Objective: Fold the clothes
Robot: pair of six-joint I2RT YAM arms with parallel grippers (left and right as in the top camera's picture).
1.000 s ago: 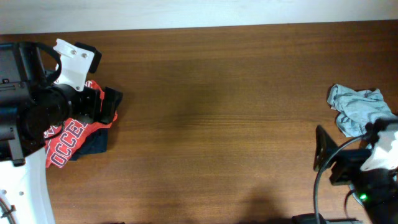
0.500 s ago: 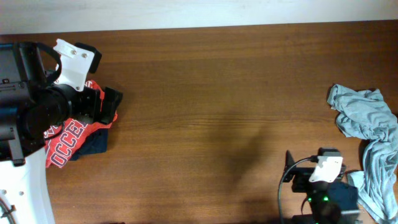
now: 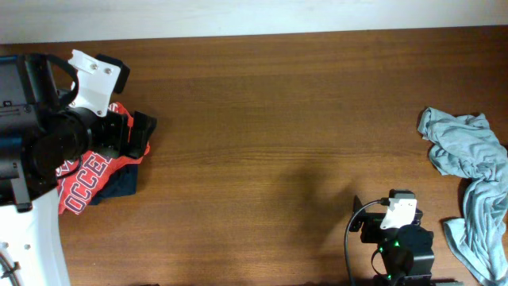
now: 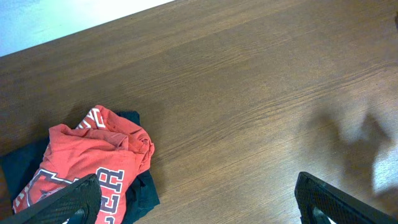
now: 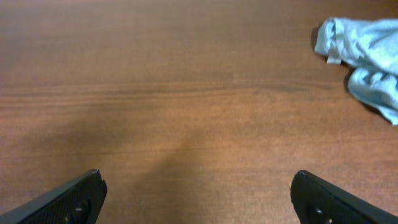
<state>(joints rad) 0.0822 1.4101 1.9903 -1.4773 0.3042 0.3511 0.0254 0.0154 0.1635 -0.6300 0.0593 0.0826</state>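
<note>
Grey-blue T-shirt (image 5: 367,43): judged soft, limp, light; best pinched at an edge, ahead-right of right gripper (image 5: 199,199), spread wide, empty; left gripper (image 4: 199,202) likewise.

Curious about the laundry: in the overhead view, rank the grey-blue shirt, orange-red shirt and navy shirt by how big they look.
1. grey-blue shirt, sprawled widest.
2. orange-red shirt, partly under the robot arm.
3. navy shirt, only an edge showing beneath it; true size unsure.
</note>
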